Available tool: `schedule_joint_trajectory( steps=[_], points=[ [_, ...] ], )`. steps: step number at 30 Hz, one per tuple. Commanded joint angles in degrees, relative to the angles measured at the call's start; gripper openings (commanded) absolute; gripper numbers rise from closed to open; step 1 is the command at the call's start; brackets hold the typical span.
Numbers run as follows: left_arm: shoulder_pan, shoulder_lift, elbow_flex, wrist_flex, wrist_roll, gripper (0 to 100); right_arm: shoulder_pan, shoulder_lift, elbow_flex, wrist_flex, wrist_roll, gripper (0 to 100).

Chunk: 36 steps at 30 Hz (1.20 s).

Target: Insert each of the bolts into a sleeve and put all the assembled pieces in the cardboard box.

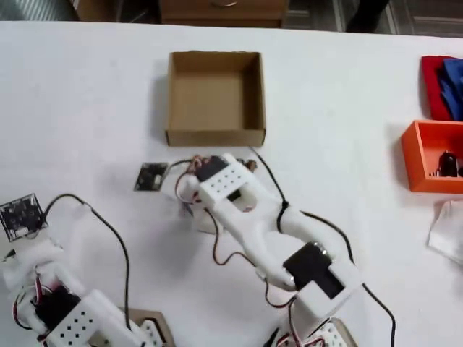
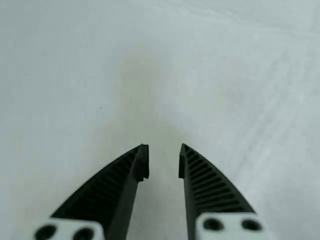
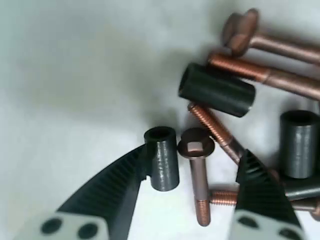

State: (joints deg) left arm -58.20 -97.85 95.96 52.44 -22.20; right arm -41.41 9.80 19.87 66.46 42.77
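In the right wrist view my right gripper (image 3: 192, 165) is open, low over a pile of copper bolts and black sleeves. One upright sleeve (image 3: 162, 158) and one copper bolt (image 3: 198, 170) lie between its fingers, the sleeve against one finger. Another sleeve (image 3: 218, 89) lies on its side beyond, with more bolts (image 3: 277, 76) behind it. From the high view that arm's wrist (image 1: 221, 181) sits just in front of the cardboard box (image 1: 215, 96), covering the parts. My left gripper (image 2: 164, 162) is slightly open over bare white table, and its arm (image 1: 54, 307) sits at the front left.
An orange bin (image 1: 434, 155) holding a dark object stands at the right edge, with red and blue cloth (image 1: 443, 85) behind it. Two small dark circuit boards (image 1: 150, 176) (image 1: 19, 215) are mounted on the arms' wrists. Cables trail from both arms.
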Motion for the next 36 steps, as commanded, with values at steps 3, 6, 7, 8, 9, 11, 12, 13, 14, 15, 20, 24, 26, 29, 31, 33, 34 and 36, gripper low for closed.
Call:
schedule_joint_trajectory(
  steps=[3,6,7,8,9,11,12,13,14,15,20,24,26,29,31,33,34,36],
  points=[
    [0.5,-0.4,1.4,-0.2,-0.1,13,2.1,2.6,-2.3,-0.2,2.1,27.1],
    [0.5,-0.4,1.5,-0.2,-0.1,13,1.9,3.9,-2.3,-0.2,2.1,27.0],
    [0.5,-0.4,1.5,-0.2,-0.1,13,1.7,4.3,-2.3,-0.2,2.1,26.9],
    [0.5,-0.4,1.5,-0.2,-0.1,13,1.7,4.6,-2.3,-0.2,2.2,26.9],
    [0.5,-0.4,1.5,-0.2,-0.1,13,1.7,4.9,-2.3,-0.2,2.2,26.9],
    [0.5,-0.4,1.5,-0.2,-0.1,13,1.7,5.7,-2.3,0.2,2.2,26.9],
    [0.6,-0.4,1.5,-0.2,-0.1,13,1.7,6.1,-2.3,1.0,2.3,26.9],
    [0.6,-0.4,1.5,-0.2,-0.1,13,1.7,6.5,-2.3,1.8,2.3,26.9],
    [0.6,-0.4,1.5,-0.2,-0.1,13,1.6,6.9,-2.3,2.5,2.3,26.9],
    [0.6,-0.4,1.5,-0.2,-0.1,13,1.6,7.2,-2.3,2.9,2.3,26.9],
    [0.6,-0.4,1.5,-0.2,-0.1,13,1.7,8.2,-2.3,2.9,2.3,26.9],
    [0.6,-0.4,1.5,-0.2,-0.1,13,1.8,9.1,-2.3,2.9,1.8,26.9],
    [0.6,-0.4,1.5,-0.2,-0.1,13,2.0,9.4,-2.3,2.9,1.6,27.1],
    [0.6,-0.4,1.5,-0.2,-0.1,13,2.1,9.4,-2.3,2.9,-2.0,27.2],
    [0.6,-0.4,1.5,-0.2,-0.1,13,2.0,9.0,-2.5,2.9,-4.3,27.2],
    [0.6,-0.4,1.5,-0.2,-0.1,13,2.0,9.0,-2.6,2.7,-6.2,27.2],
    [0.6,-0.4,1.5,-0.2,-0.1,13,2.0,9.0,-2.7,2.6,-6.8,27.2],
    [0.6,-0.4,1.5,-0.2,-0.1,13,2.1,9.0,-3.5,2.6,-7.6,27.2]
  ],
)
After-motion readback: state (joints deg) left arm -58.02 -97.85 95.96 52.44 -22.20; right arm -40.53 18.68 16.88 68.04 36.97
